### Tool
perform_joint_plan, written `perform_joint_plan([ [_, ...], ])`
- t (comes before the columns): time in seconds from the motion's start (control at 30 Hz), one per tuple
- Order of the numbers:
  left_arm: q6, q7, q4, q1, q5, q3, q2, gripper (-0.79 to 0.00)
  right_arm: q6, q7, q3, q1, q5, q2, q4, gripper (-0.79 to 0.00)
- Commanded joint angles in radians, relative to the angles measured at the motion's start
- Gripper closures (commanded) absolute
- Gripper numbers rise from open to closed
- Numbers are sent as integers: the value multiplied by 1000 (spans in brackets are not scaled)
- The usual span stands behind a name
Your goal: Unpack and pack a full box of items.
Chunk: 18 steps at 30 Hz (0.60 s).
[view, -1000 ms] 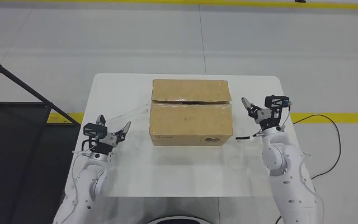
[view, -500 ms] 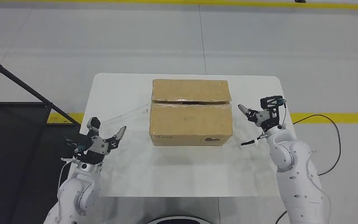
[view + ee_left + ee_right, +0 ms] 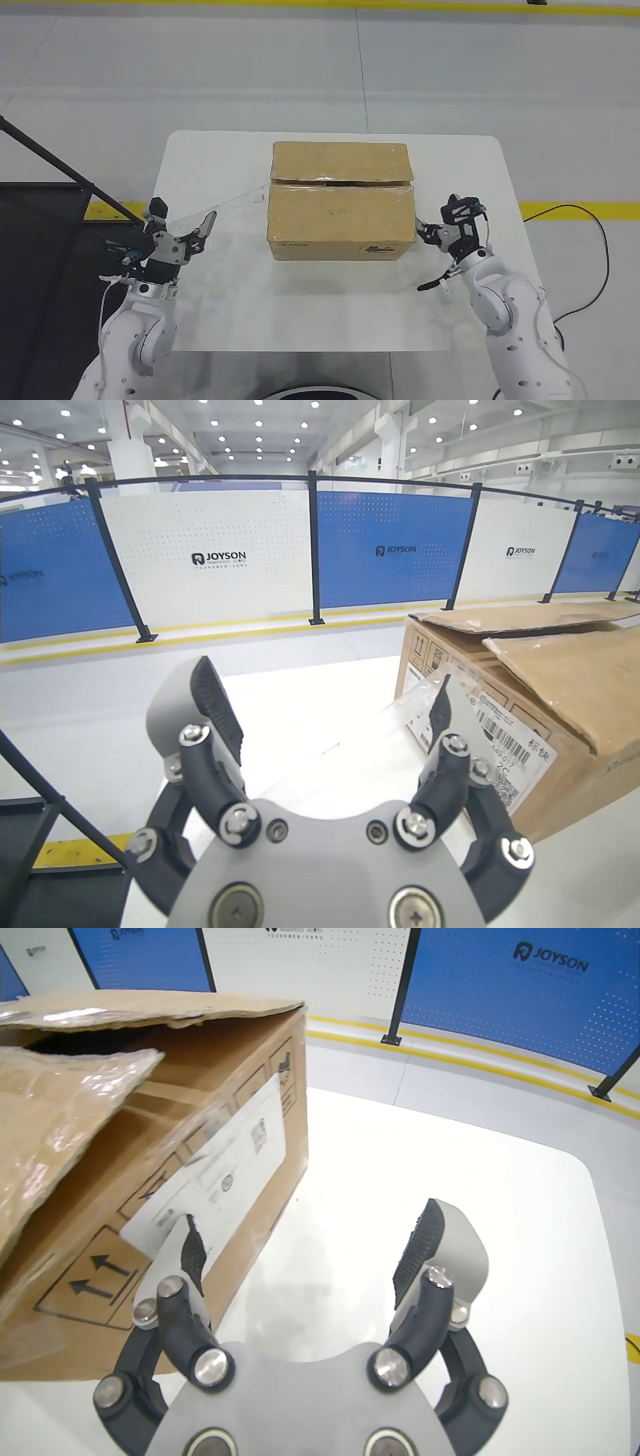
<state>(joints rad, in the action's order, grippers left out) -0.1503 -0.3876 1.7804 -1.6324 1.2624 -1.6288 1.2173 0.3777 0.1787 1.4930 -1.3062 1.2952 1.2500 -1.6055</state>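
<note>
A brown cardboard box [image 3: 340,200] stands in the middle of the white table [image 3: 330,300], its two top flaps lying nearly closed with a dark slit between them. My left gripper [image 3: 182,233] hovers open near the table's left edge, well apart from the box [image 3: 525,720]; a strip of clear tape hangs by one fingertip [image 3: 440,705]. My right gripper [image 3: 446,222] is open just beside the box's right end, close to its labelled side [image 3: 190,1153]. Nothing is between the fingers of either gripper [image 3: 330,695] [image 3: 305,1248].
Torn clear tape clings to the box's flaps [image 3: 65,1093]. A black frame [image 3: 50,160] stands off the table's left side. A black cable [image 3: 575,215] trails off to the right. Bare table lies in front of and behind the box.
My right gripper has come down and inward from the table's right edge to the box's right end. My left gripper has drifted outward toward the left edge.
</note>
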Motion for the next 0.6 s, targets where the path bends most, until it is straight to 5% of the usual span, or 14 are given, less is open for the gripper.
perform_joint_plan([
  [0.0,3,-1,-1,4,-2,-1,1,-785,0,-1,-2,-10,5,-1,-13,-785],
  [0.37,4,2,-10,14,-21,-16,3,-785,56,11,-19,-36,21,-10,-68,-785],
  [0.57,3,4,-12,19,-30,-21,4,-785,-9,17,6,-28,24,-13,-78,-785],
])
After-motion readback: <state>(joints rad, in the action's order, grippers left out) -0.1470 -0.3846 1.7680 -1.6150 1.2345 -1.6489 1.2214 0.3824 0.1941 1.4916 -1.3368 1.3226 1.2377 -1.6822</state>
